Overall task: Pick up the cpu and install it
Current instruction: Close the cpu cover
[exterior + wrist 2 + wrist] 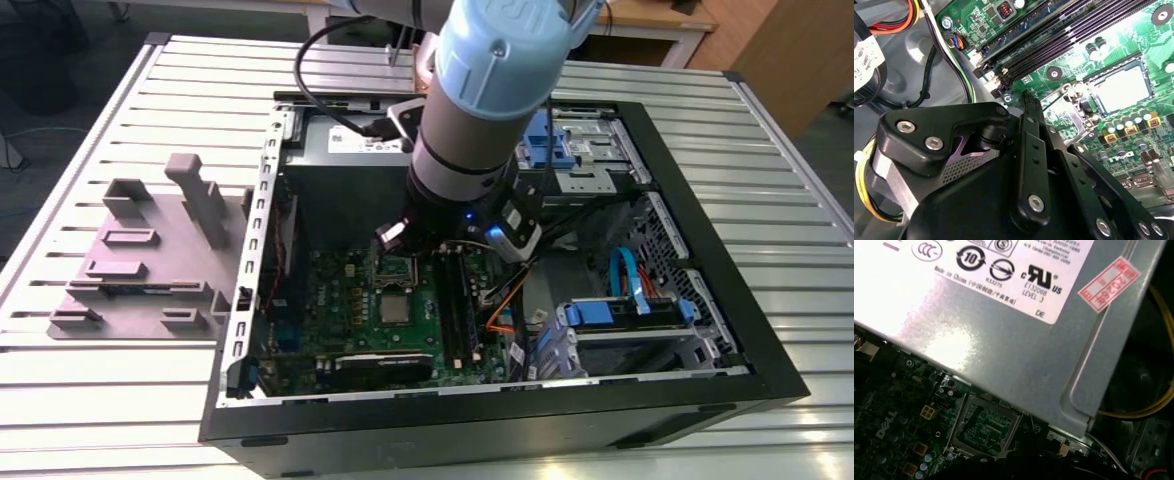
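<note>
The task is judged to be at or past its placing step, though this cannot be confirmed. In the second wrist view a pale, shiny square, taken to be the cpu (1119,89), is seen lying flat inside the socket frame (958,422) on the motherboard (1069,70). In the first wrist view the inside of the socket frame looks dark and patterned. This may be a reflection off the metal top, so the seating is not taken as certain. Whether the frame's metal bracket is closed over the chip cannot be told.

The gripper (1026,97) is placed near the socket frame but apart from it, on the side of the memory slots (1069,35). Its tip looks bare, and it is pressed together.

The mauve-grey tray (147,262) is found well apart from the socket frame, outside the computer case (467,420), on the slatted surface (107,400).
</note>
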You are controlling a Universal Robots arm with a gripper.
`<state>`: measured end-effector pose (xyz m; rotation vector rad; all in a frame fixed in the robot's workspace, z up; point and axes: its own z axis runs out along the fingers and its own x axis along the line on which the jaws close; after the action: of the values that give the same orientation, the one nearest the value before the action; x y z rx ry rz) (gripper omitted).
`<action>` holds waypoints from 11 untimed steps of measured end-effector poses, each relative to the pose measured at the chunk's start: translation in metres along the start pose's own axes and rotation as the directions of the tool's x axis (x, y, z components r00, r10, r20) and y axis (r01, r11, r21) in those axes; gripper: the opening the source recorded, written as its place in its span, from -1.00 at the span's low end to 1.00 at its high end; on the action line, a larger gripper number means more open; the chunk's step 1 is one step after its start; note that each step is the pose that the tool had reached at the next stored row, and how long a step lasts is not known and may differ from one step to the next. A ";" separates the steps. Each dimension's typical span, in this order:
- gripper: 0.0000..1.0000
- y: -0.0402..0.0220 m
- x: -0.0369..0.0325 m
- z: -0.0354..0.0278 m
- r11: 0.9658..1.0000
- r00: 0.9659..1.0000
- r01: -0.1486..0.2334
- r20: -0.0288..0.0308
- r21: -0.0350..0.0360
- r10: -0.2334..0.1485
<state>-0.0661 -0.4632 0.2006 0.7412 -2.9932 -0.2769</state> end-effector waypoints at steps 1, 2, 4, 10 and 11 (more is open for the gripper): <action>-0.79 0.0000 -0.0001 0.0004 1.000 1.000 0.000 0.000 0.000 0.000; -0.79 0.0000 -0.0003 0.0008 1.000 1.000 0.000 0.000 0.000 0.000; -0.79 0.0000 -0.0004 0.0014 1.000 1.000 0.000 0.000 0.000 0.000; -0.79 0.0008 0.0009 0.0018 1.000 1.000 0.001 0.003 0.000 -0.001; -0.79 0.0011 0.0015 0.0019 1.000 1.000 0.001 0.004 0.000 -0.001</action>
<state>-0.0681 -0.4626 0.1989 0.7430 -2.9967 -0.2782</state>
